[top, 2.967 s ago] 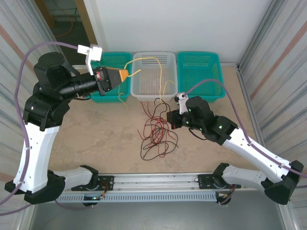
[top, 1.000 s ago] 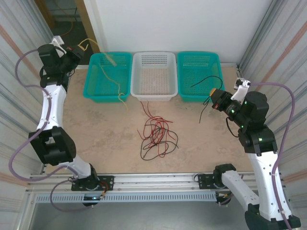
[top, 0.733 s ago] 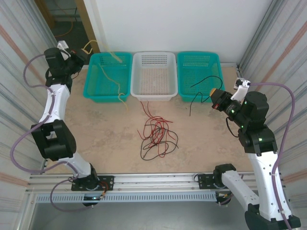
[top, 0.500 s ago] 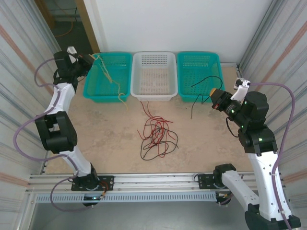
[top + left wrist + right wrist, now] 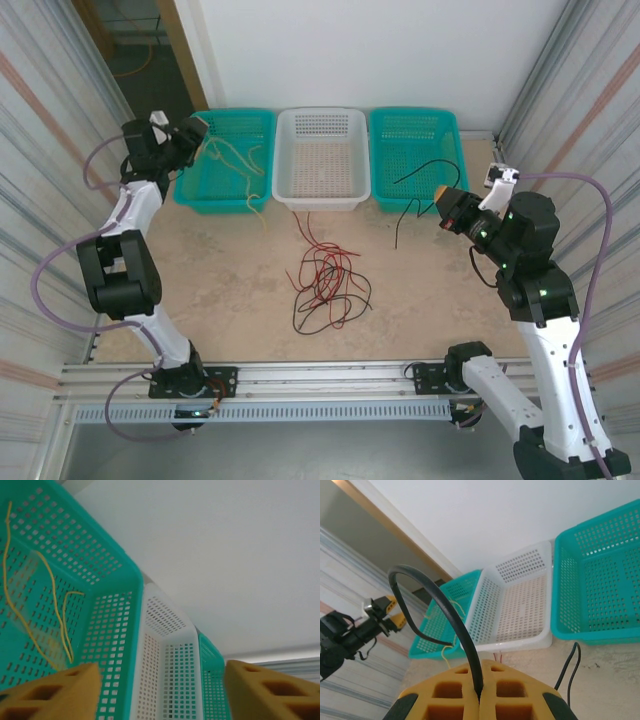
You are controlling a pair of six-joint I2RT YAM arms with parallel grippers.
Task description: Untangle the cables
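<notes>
Top view: my left gripper (image 5: 192, 133) hangs at the far corner of the left basket (image 5: 186, 192), with the yellow cable (image 5: 235, 160) lying inside, just beside it. The tangled red and black cables (image 5: 325, 285) lie well apart from my right gripper (image 5: 443, 193).

Left wrist: jaws wide apart, holding nothing.

Right wrist: pads closed on 1 black cable (image 5: 440, 605), which arches up ahead.

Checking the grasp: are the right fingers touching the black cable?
Touching. The right wrist view shows the black cable pinched between the shut right fingers.
</notes>
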